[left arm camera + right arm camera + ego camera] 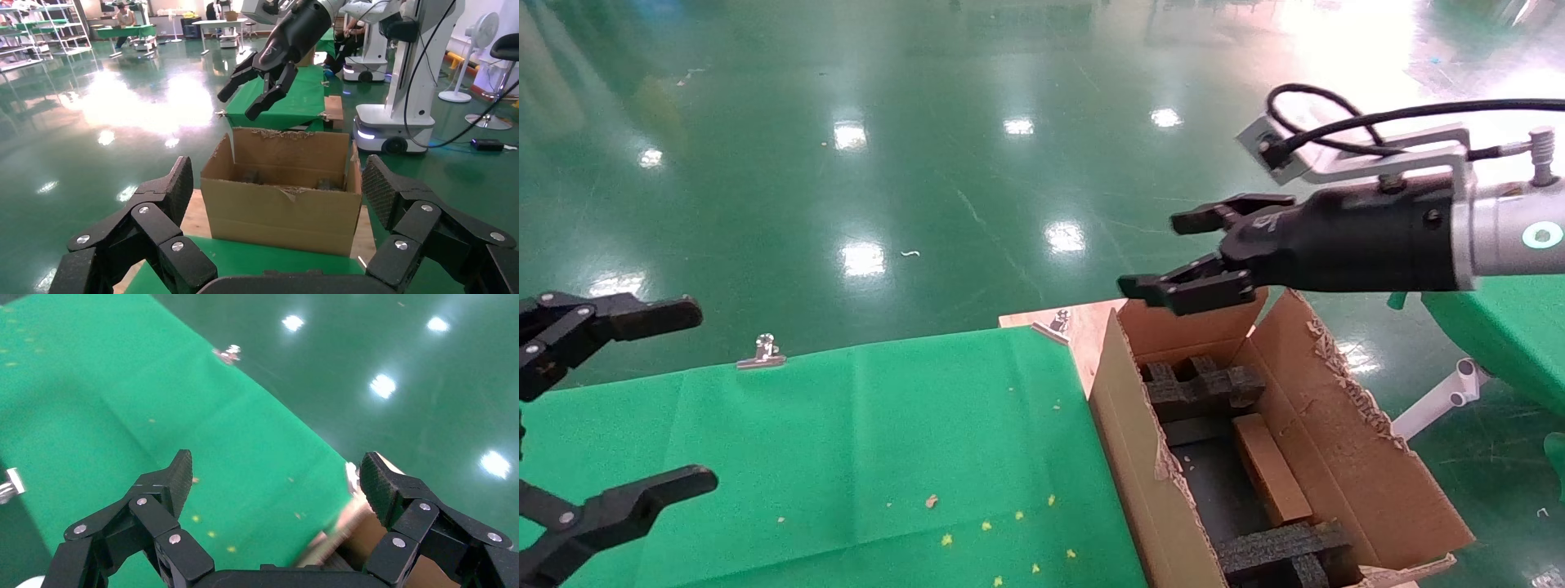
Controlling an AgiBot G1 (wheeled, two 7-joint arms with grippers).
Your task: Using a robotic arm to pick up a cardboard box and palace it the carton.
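The cardboard box [1271,469] lies inside the carton [1344,425] — placing looks done. The right end effector [1185,257] hovers above, spread and empty; next it should withdraw. Left end effector [609,408] spread, parked.

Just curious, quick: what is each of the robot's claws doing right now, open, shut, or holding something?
Left gripper: open, holding nothing, over the green table.
Right gripper: open, holding nothing, above the carton.

Bright overhead lamps — hard white glare on the glossy floor [977,188] — slight blur.
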